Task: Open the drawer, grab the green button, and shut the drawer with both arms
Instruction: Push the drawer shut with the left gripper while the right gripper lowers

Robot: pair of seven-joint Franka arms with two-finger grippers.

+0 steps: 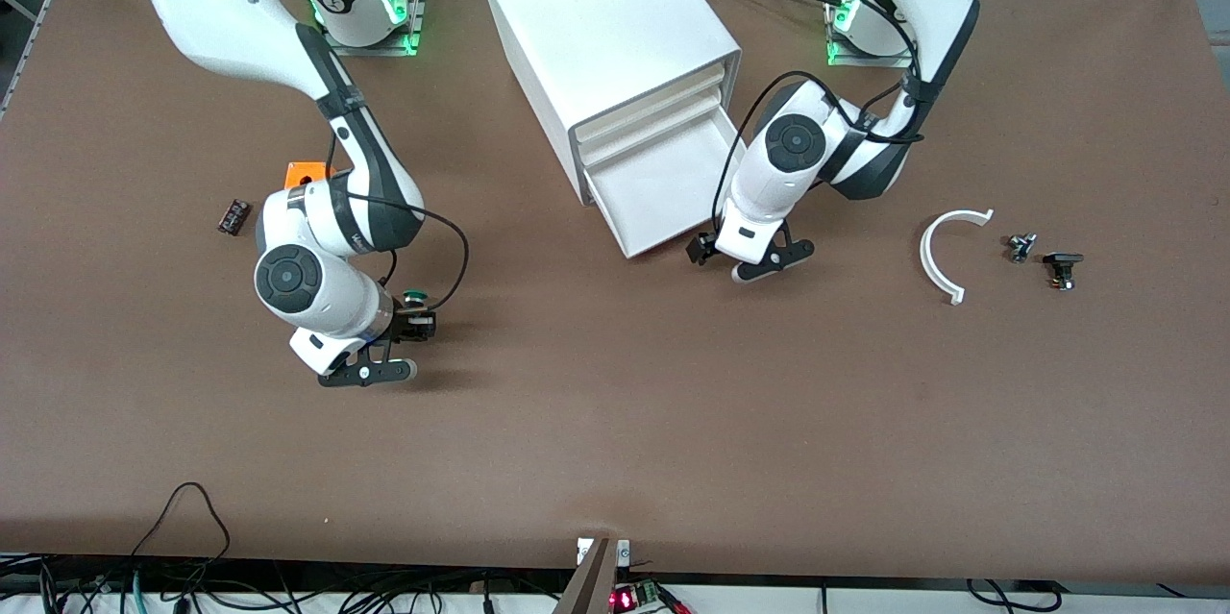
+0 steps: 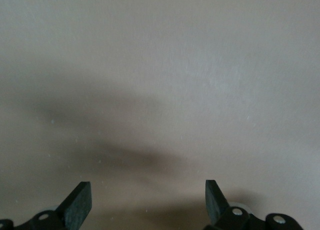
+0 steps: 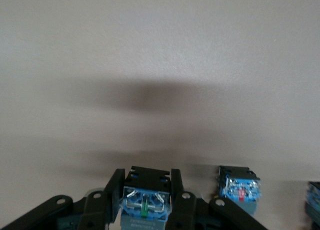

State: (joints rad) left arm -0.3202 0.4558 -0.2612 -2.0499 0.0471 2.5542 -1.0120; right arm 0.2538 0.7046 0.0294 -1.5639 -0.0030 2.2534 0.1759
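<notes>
The white cabinet (image 1: 605, 28) stands near the robots' bases with its lowest drawer (image 1: 663, 186) pulled out; the part of the tray that shows looks bare. My right gripper (image 1: 415, 333) is shut on the green-capped button (image 1: 414, 296), low over the table toward the right arm's end. In the right wrist view the button's blue base (image 3: 144, 206) sits between the fingers of this gripper (image 3: 146, 197). My left gripper (image 1: 750, 260) is open and empty, just in front of the open drawer. In the left wrist view this gripper (image 2: 147, 204) shows only bare table.
Two more blue-based buttons, one with a red mark (image 3: 239, 190) and one cut off at the picture's edge (image 3: 314, 200), show beside my right gripper. An orange block (image 1: 307, 174) and a small dark part (image 1: 233, 215) lie near the right arm. A white curved piece (image 1: 947, 254) and small parts (image 1: 1062, 268) lie toward the left arm's end.
</notes>
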